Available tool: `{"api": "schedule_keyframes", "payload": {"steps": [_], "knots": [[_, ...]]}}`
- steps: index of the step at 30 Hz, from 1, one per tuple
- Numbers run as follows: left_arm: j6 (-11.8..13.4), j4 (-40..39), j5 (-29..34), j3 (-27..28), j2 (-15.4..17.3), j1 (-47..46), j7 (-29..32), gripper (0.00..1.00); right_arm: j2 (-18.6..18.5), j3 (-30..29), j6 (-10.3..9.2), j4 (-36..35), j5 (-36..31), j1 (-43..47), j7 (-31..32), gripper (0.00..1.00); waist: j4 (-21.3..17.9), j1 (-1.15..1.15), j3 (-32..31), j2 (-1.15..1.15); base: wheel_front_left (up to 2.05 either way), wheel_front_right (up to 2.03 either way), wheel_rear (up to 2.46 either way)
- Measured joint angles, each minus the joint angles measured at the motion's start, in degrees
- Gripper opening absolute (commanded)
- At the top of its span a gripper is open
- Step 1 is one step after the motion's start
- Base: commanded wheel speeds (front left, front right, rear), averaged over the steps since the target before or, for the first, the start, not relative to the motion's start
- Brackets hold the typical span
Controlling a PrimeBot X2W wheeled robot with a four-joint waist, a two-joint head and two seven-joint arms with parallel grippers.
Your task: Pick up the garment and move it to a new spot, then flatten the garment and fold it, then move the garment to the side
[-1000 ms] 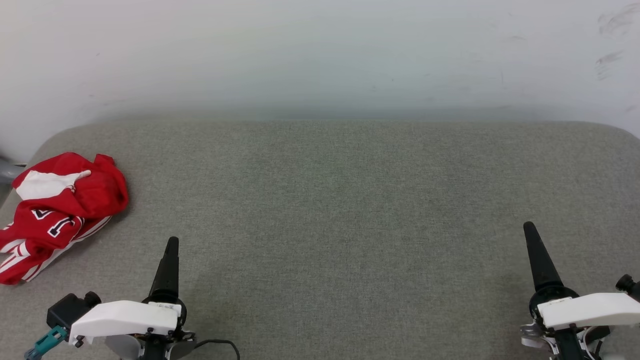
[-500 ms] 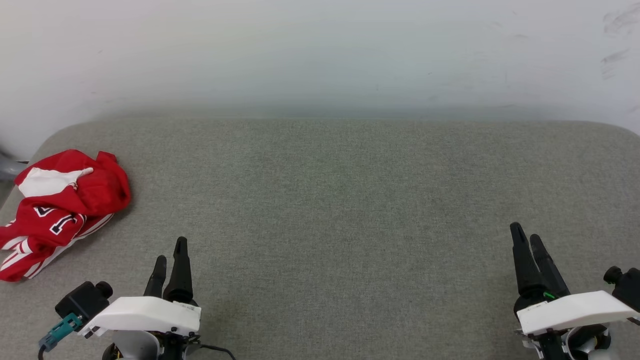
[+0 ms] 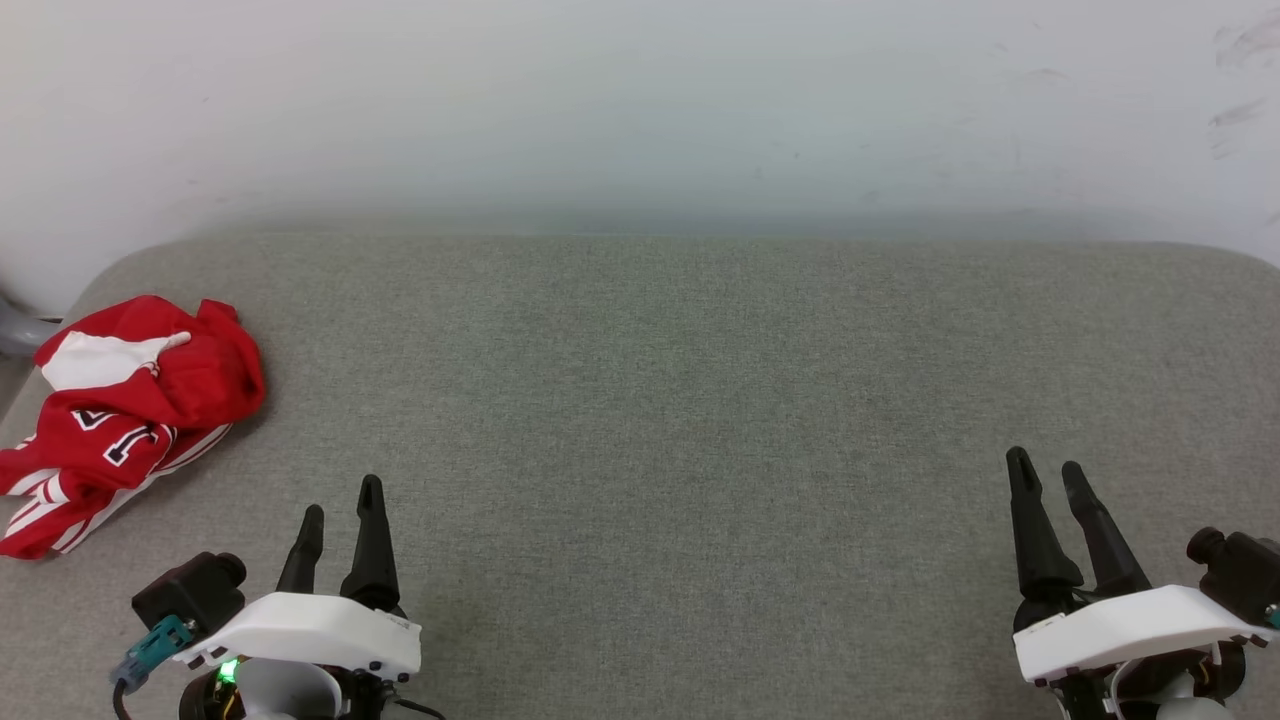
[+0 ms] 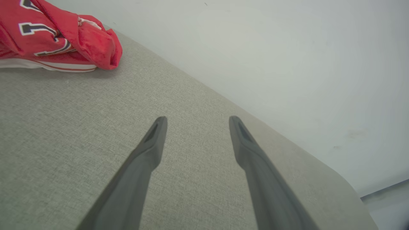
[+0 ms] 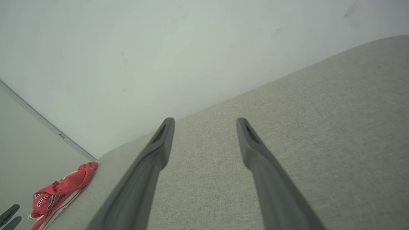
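From the head view, the left arm [image 3: 300, 635] sits low at the near edge of the bench [image 3: 700, 400], close to the near left corner. It has a smooth white shell, and its two long dark fingers [image 3: 372, 540] point toward the far edge. The left jaws are open, with nothing in them. The right arm [image 3: 1120, 625] sits the same way by the near right corner, and the right jaws are open and hold nothing too. The bench is covered in rough grey cloth and has round corners. Behind it is a plain pale wall [image 3: 640, 100]. The garment [image 3: 130, 400] is a soft red shirt with white bits and a dark number. It is bunched in a heap at the left edge, close to the far left corner. It lies well apart from the left jaws, further back and more to the left, and very far from the right jaws.

From the left wrist view, the two fingers are thin, dark and pointy, with a wide gap between them. Grey cloth shows in the gap. The red heap is at the top left and does not touch them.

From the right wrist view, the fingers are spread wide as well. The garment looks small and far off at the lower left, by the bench's edge.
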Motion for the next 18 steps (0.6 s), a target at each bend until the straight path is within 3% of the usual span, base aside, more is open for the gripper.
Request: {"api": "schedule_keyframes", "payload": {"steps": [18], "knots": [[2.70, -0.90, 11.45, -3.36, 1.19, 0.30, -2.90, 1.00, 0.00, 0.42, 0.01, -0.64, -12.81, 0.53, -2.77, 1.00, 0.26, 0.00, -0.15, 0.00, 0.00, 0.00, 0.00]]}}
